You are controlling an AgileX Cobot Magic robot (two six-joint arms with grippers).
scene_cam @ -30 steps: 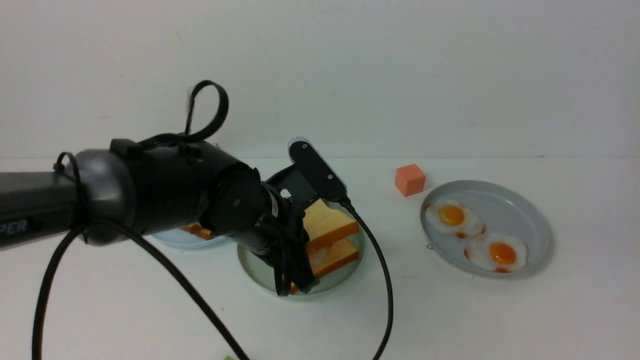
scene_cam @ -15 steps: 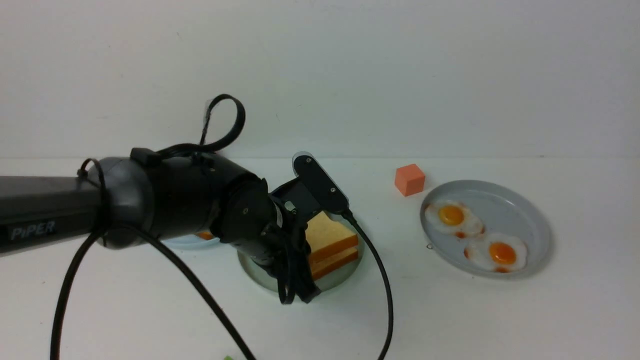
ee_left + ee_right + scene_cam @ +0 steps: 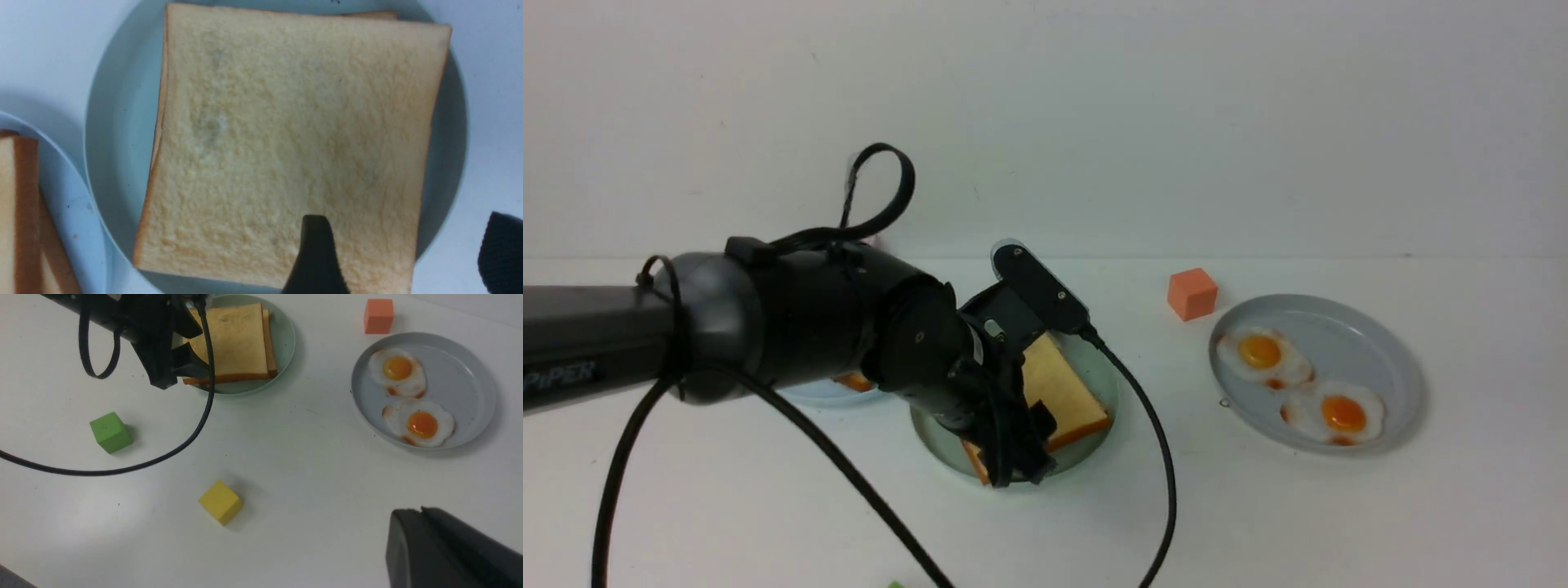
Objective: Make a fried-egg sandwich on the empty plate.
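The mint-green plate [image 3: 943, 447] sits mid-table and also shows in the left wrist view [image 3: 118, 122] and the right wrist view [image 3: 287, 335]. Two toast slices [image 3: 1066, 392] lie stacked flat on it; the top slice [image 3: 286, 122] almost covers the lower one [image 3: 270, 339]. No egg shows between them. My left gripper [image 3: 1021, 453] is open just above the stack's near edge, one finger [image 3: 314, 253] over the toast and the other off the plate. Two fried eggs [image 3: 1262, 355] [image 3: 1339, 412] lie on the grey plate [image 3: 1339, 322]. My right gripper [image 3: 421, 510] is shut and empty, far from them.
A pale blue plate [image 3: 69, 183] with more toast slices [image 3: 16, 204] touches the mint plate's left side. An orange cube [image 3: 1192, 292] stands behind the grey plate. A green cube [image 3: 110, 432] and a yellow cube [image 3: 220, 502] lie nearer me. The left arm's cable [image 3: 1152, 457] hangs across.
My left gripper lowered the top toast slice onto the lower slice on the mint plate, let it go and opened. The slice now lies flat.
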